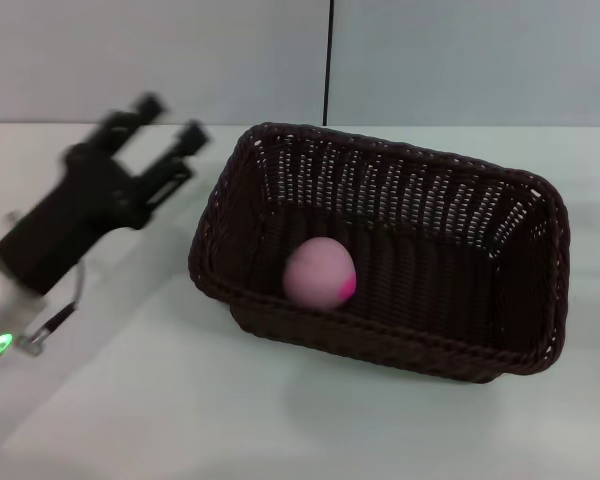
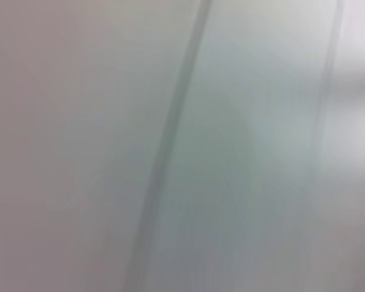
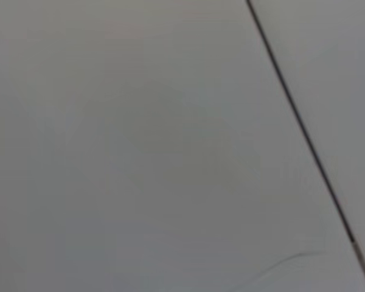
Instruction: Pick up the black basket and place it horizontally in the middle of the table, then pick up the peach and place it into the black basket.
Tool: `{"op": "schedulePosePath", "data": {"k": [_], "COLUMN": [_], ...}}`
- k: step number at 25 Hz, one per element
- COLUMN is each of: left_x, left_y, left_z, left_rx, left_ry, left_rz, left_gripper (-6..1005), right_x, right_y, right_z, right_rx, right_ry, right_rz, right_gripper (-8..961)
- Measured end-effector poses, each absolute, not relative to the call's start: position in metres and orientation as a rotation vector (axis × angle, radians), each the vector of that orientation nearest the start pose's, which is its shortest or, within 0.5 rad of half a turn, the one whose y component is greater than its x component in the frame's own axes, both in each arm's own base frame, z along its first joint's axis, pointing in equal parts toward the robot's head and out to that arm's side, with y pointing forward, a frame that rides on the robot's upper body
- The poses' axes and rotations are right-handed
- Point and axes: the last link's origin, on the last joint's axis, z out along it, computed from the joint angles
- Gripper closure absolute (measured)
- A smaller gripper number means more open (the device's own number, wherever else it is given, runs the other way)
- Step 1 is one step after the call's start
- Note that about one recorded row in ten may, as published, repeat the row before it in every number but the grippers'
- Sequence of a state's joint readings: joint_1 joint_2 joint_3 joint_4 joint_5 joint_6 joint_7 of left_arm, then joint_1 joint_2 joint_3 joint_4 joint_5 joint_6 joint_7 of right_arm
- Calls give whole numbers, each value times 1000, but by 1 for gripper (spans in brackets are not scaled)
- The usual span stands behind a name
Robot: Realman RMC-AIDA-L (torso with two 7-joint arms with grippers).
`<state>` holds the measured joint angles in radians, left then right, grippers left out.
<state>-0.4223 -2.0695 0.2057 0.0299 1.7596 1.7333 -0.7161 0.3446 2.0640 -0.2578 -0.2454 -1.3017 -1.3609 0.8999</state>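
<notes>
The black basket lies on the white table, long side running left to right, slightly skewed. The peach rests inside it near the basket's left front wall, magenta blotch facing right. My left gripper is open and empty, up above the table to the left of the basket, apart from its rim. The right gripper is out of view. The left wrist view shows only blurred pale surface; the right wrist view shows only a grey wall with a dark seam.
A pale wall with a dark vertical seam stands behind the table. The table's bare surface extends in front of the basket and to its left under my left arm.
</notes>
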Motion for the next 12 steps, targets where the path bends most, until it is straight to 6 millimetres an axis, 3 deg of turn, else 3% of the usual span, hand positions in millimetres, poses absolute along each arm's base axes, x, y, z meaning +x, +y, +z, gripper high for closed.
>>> {"op": "schedulePosePath", "data": {"k": [3, 4, 6, 9, 12], "left_x": [-294, -294, -303, -306, -309], "left_y": [256, 256, 244, 239, 240], "left_z": [-10, -10, -9, -8, -5], "left_rx": [-1804, -1804, -1648, -1580, -1555], "left_ry": [-426, -426, -309, -224, -226], "left_rz": [-1253, -1253, -1083, -961, -943], "left_gripper": [401, 378, 313, 186, 186], "right_x": [373, 374, 374, 375, 376], "right_y": [298, 298, 298, 297, 296], "right_z": [64, 65, 65, 64, 64], "right_rx": [-1486, -1478, -1474, -1459, -1458], "right_ry": [789, 796, 797, 804, 806], "right_rz": [1034, 1029, 1028, 1030, 1031], "right_gripper": [545, 545, 545, 545, 545]}}
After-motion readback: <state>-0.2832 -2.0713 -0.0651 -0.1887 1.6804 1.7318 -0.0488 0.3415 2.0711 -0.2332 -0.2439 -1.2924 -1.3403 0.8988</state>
